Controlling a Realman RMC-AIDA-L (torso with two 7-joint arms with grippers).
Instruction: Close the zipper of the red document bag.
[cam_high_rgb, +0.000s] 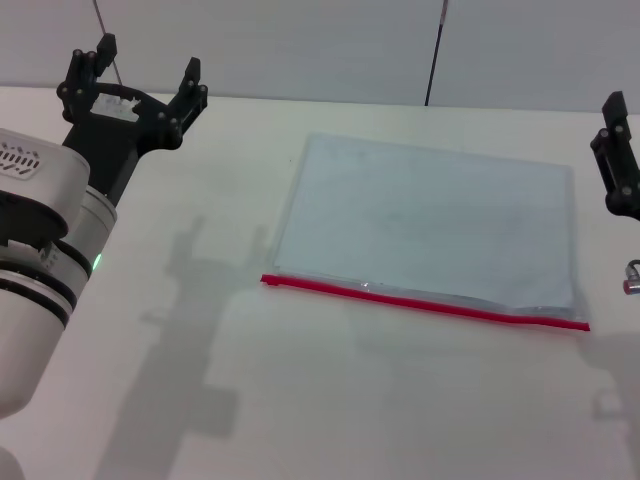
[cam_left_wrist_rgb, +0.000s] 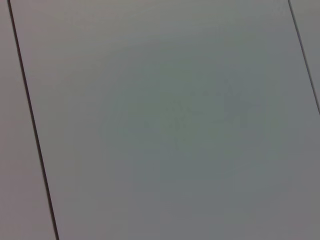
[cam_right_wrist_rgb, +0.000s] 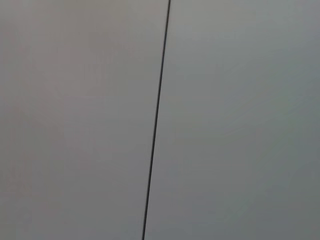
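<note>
Near edge of the document bag (cam_high_rgb: 430, 235): the red zipper strip (cam_high_rgb: 425, 301) is running along the side closest to the robot, from about 9 o'clock to about 4 o'clock of the bag. A small pale glint (cam_high_rgb: 366, 286) is showing on the strip toward its 9 o'clock end; this may be the slider, but it is too small to tell for certain. Whether the teeth are joined or parted along the strip cannot be read either, so the scene is fitting both a bag whose zipper is waiting to be drawn shut and one whose zipper is already shut; no step can be assigned from this moment.

Any closing move would call for one pincer pinning the flimsy bag flat while the other is pinching a very small slider and pulling straight along the strip, since a thin pouch is likely to slide or buckle on the smooth desk (cam_high_rgb: 300, 400).

Body of the bag: a clear, bluish pouch is lying flat at the desk's centre, slightly skewed, its far edge toward 12 o'clock.

Far zone: the left pincer (cam_high_rgb: 135, 85) is hovering at 10 o'clock of the bag, well apart from it, fingers spread wide and gripping nothing. The right pincer (cam_high_rgb: 618, 160) is sitting at 3 o'clock, cut by the frame edge; its fingers are open. Both wrist views are showing only plain wall panels.
</note>
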